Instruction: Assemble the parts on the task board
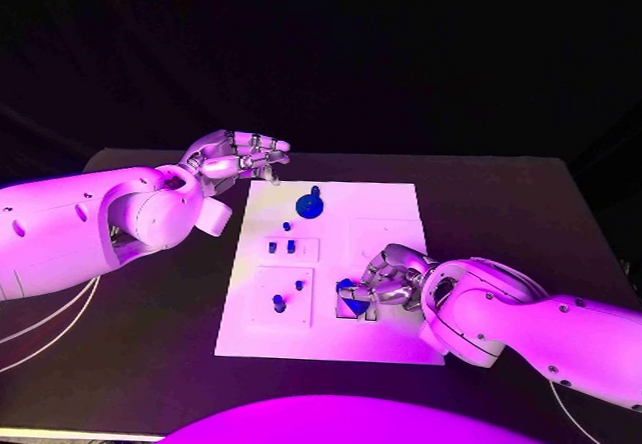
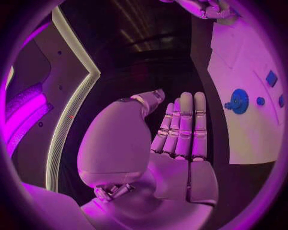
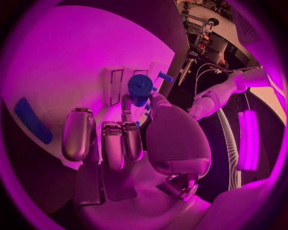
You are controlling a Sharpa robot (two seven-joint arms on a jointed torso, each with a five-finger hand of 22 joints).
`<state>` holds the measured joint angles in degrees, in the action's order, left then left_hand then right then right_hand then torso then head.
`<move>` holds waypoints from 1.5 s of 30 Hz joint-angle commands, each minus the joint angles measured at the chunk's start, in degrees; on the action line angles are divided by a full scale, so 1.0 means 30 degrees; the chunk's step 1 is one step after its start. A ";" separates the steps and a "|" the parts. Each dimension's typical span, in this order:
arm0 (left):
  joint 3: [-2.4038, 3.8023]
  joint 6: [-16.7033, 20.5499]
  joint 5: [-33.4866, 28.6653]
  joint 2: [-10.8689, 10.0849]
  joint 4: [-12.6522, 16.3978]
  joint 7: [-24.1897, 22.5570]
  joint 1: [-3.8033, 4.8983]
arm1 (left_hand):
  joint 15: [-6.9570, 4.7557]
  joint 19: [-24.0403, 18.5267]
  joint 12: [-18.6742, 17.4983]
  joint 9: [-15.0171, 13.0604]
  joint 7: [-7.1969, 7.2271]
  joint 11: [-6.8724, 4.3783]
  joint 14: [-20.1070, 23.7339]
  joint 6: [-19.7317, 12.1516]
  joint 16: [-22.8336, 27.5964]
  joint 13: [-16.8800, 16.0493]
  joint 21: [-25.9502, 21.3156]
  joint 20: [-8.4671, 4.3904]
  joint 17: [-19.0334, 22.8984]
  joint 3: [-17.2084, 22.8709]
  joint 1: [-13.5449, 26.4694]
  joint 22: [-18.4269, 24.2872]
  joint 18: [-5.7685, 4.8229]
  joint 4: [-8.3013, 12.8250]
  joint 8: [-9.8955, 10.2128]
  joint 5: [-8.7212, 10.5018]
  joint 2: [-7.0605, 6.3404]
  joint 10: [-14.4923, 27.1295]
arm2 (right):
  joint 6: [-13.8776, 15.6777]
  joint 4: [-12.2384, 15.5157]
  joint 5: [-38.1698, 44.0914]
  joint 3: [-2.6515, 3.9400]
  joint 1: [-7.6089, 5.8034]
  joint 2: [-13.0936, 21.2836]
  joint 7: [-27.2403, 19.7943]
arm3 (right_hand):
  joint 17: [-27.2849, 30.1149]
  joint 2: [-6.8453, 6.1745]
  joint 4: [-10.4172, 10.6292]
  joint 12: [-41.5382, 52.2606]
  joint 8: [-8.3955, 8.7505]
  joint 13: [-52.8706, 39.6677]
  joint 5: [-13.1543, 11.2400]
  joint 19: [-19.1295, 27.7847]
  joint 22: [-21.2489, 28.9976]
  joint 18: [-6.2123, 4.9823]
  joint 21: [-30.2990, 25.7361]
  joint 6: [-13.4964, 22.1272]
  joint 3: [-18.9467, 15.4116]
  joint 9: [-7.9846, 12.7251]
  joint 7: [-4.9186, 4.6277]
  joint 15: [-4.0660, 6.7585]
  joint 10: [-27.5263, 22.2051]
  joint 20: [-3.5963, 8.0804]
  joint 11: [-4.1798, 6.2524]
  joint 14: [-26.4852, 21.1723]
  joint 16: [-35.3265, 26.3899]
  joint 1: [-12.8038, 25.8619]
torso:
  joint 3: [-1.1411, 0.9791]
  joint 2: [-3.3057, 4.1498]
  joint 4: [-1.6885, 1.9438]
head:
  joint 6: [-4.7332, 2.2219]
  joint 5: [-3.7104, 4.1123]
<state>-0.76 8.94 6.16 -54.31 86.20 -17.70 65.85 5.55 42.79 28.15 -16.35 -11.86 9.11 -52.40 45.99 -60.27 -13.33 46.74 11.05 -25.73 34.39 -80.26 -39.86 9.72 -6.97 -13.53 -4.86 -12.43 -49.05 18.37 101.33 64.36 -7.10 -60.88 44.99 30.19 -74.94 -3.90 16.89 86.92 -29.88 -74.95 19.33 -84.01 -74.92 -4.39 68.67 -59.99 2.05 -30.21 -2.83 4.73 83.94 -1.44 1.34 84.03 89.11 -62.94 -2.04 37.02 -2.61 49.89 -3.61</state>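
Here, task board (image 1: pixel 330 333) lies mid-desk (image 1: pixel 524 208), white, flat. Right hand (image 1: pixel 380 281) over board's near right part, fingers curled round blue cylindrical part (image 3: pixel 139 88), grasping it, just above board. Left hand (image 1: pixel 235 159) hovers off board's far left corner, released, fingers apart, nothing held. Blue gear (image 1: pixel 311 205) sits on board's far section; small blue parts (image 1: pixel 278 302) stand in recesses along board's left side.
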 commanded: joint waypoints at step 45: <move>0.0010 -0.0138 0.0024 -0.0090 -0.0002 -0.0100 0.0008 | -0.0064 0.0092 0.0112 0.0027 -0.0312 0.0021 0.0142 -0.0092 -0.0088 0.0022 -0.0103 0.0119 -0.0019 0.0029 0.0088 0.0040 0.0246 -0.0098 -0.0076 -0.0127 0.0061 0.0162 | -0.0265 0.1484 0.1808 -0.0012 0.0528 0.1237 -0.0659 | -0.4265 0.0074 -0.0070 -0.0071 -0.0366 -0.4056 -0.0260 -0.0562 -0.3520 0.0328 0.0172 0.0356 -0.1130 -0.0199 0.0282 0.0172 0.1364 0.0107 0.0208 0.1834 0.0019 -0.2307 | 0.0030 -0.0020 0.0009 | 0.0037 -0.0038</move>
<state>-0.76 8.97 6.21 -54.62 86.13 -17.63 65.85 5.34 42.99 28.13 -16.35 -11.86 9.10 -52.20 45.99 -60.27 -13.33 46.74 11.26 -25.73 34.39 -80.26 -39.80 9.72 -6.96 -13.53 -4.86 -12.43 -49.05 17.64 106.05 68.52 -7.05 -59.51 48.78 28.26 -74.91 -3.95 16.75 86.92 -31.04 -74.92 18.19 -84.01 -74.95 -4.39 68.88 -59.15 -1.61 -30.86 -2.04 4.72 84.13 -1.45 1.54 84.03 89.11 -69.27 -1.98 36.91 -2.63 50.01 -3.72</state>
